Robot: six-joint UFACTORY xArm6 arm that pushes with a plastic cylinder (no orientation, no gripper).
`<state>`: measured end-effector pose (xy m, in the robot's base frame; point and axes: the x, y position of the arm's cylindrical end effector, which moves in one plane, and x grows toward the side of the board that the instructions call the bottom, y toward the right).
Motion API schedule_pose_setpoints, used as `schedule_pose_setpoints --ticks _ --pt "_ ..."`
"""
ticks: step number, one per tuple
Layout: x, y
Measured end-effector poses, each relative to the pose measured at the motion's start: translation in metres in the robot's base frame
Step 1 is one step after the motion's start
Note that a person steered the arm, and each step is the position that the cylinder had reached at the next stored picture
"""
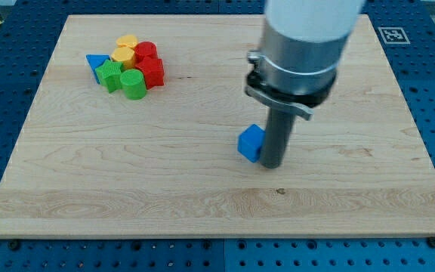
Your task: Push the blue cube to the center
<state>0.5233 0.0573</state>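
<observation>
The blue cube [251, 142] lies on the wooden board [202, 189], a little right of and below the board's middle. My tip [269, 165] stands right beside the cube, on its right side, touching or nearly touching it. The dark rod rises from there into the arm's grey body [302, 45], which covers part of the board at the view's top right.
A tight cluster of blocks sits at the view's upper left: a blue triangle [94, 63], a green star-like block [111, 75], a green cylinder [133, 84], yellow blocks [126, 50] and red blocks [149, 65]. A black-and-white marker [393, 34] lies off the board's top right corner.
</observation>
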Motion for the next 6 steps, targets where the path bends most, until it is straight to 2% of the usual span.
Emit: schedule_pose_setpoints --ticks 1,3,6 --pt "-0.031 -0.016" --pt "-0.021 -0.05" --pt "-0.034 -0.051"
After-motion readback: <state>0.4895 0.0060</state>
